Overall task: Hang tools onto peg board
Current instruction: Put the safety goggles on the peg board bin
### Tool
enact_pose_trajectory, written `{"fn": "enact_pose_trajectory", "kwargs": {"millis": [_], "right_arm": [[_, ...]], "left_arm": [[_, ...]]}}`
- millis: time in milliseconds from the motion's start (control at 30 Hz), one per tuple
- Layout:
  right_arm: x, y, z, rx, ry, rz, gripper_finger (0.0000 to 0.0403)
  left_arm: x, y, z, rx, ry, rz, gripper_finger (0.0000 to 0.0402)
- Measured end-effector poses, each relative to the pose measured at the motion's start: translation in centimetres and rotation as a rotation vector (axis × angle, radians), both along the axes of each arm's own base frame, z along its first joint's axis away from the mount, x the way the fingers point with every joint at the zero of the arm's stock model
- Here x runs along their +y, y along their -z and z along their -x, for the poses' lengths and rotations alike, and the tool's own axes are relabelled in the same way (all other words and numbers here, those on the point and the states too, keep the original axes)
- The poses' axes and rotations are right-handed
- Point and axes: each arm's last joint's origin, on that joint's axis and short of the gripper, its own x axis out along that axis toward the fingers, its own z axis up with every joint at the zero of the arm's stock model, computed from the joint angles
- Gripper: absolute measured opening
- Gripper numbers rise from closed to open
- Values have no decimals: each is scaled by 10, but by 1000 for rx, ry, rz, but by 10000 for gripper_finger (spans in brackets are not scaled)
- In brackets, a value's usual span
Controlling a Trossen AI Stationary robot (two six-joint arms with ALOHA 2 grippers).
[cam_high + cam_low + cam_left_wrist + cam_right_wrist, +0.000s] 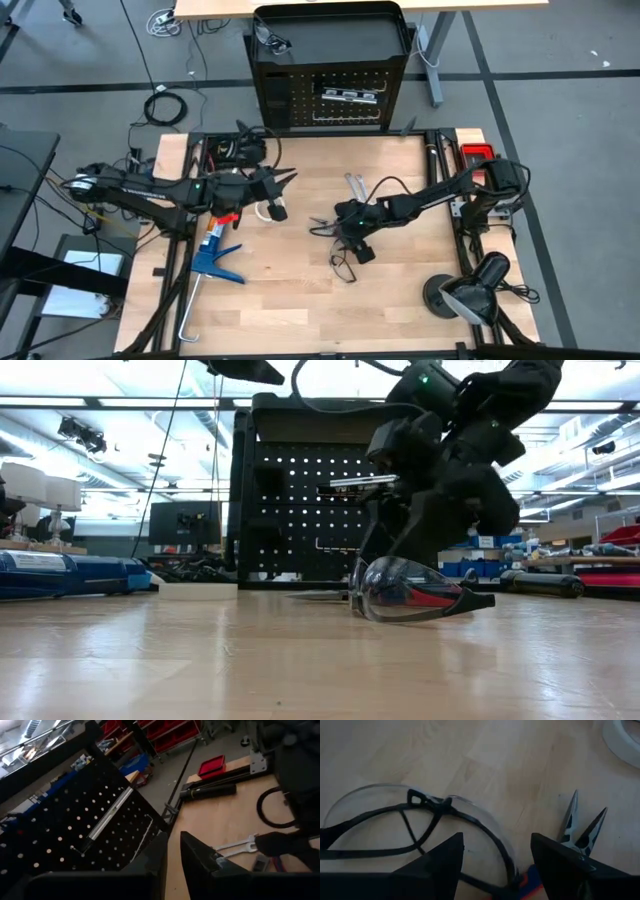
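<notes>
Black-framed safety glasses [420,820] lie on the table, also showing in the low view [410,595]. My right gripper [495,860] is open just above them, pointing down, a finger on either side of one lens rim; I cannot tell if it touches. Red-and-blue-handled pliers [580,825] lie beside the glasses. Two silver wrenches [355,185] lie a little farther back. The peg board [330,95] stands at the far edge with a slim bar [348,95] hanging on it; a small dark thing lies in its top tray. My left gripper [283,180] is nearly shut, left of the wrenches.
A big blue caulking gun [215,255] lies at the near left. A white ring [270,210] lies near my left gripper. A black lamp [470,290] stands at the near right and a red bin [478,152] at the far right. Cables [345,262] trail near the lamp.
</notes>
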Motion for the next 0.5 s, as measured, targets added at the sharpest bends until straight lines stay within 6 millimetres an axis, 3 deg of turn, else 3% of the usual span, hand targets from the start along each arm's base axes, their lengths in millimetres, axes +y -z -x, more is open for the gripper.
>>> {"fn": "enact_pose_trajectory", "kwargs": {"millis": [200,500], "right_arm": [[-2,2,-2,-18,18,56,211],[-2,3,-1,-5,8,78,136]], "left_arm": [[-10,1,1,0,-20,-10,55],[-11,2,1,6,-31,1,55]]}}
